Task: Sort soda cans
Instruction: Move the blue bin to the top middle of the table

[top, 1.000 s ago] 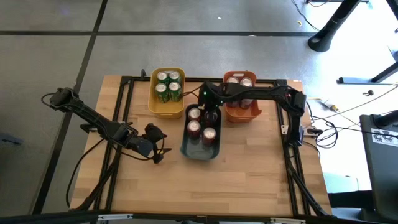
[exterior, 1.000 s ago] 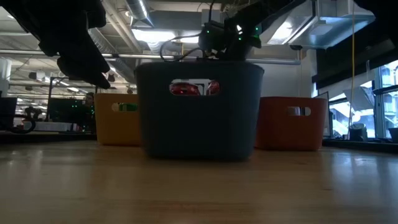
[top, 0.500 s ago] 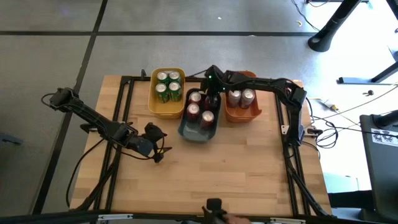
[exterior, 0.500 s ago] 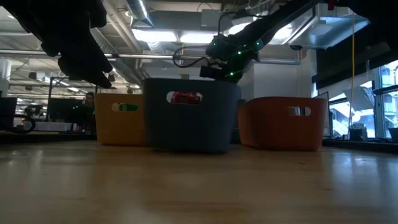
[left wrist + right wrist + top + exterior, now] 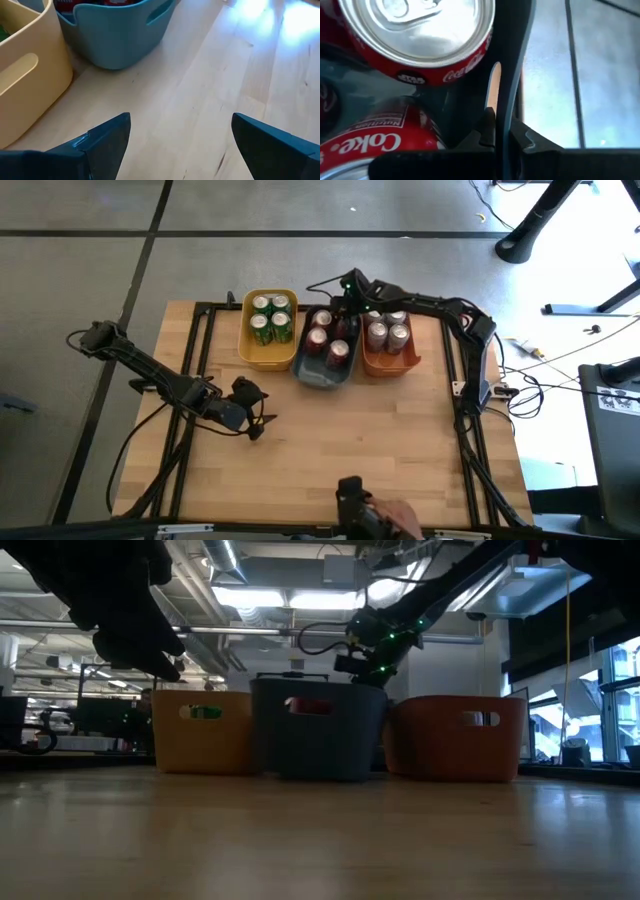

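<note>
On your left, the left gripper hangs over bare table with its fingers spread wide and nothing between them, well apart from every can. Ahead of it, along the far edge, you have three bins in a row, touching or nearly so. The yellow bin comes first and holds four green cans. Just beside it sits the blue bin, holding four red cans. The orange bin follows on the right, with four silver cans inside. The right arm reaches in from the right, across the orange bin, and puts the right gripper at the blue bin's far rim. Its fingers are clenched on that rim, as the right wrist view shows: the thin blue wall runs straight between them. In that same view the red cans lie just inside the wall, one silver top close beside the fingers, but the gripper holds no can. At the table's near edge, part of a person shows.
</note>
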You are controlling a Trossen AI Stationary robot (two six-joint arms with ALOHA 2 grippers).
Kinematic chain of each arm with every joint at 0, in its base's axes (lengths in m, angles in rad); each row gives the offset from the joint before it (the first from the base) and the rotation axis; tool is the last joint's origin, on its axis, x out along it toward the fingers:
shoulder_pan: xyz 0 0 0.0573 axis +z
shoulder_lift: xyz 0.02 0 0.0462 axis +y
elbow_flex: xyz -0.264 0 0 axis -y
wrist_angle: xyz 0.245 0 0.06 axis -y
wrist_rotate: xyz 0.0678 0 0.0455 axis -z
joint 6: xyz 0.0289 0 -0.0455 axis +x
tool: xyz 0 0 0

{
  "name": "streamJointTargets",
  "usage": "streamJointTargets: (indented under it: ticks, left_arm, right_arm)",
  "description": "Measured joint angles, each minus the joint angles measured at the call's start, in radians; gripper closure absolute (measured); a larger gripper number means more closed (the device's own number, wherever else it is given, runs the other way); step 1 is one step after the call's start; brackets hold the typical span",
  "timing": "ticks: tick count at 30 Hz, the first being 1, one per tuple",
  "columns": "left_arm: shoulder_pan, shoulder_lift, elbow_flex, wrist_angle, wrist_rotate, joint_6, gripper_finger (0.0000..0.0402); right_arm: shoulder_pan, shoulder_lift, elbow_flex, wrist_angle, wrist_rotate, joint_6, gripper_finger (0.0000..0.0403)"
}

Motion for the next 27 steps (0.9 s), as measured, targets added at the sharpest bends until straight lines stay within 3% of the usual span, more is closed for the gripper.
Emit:
streamJointTargets:
  ticks: [7,27]
  left_arm:
    - [0.000,0.000,0.000,0.000,-0.002,0.000,0.0066]
    - [0.003,0.000,0.000,-0.001,-0.031,0.015,0.0066]
  right_arm:
    - [-0.024,0.000,0.000,0.024,-0.064,-0.105,0.0397]
    - [-0.023,0.046,0.005,0.111,-0.004,-0.155,0.0397]
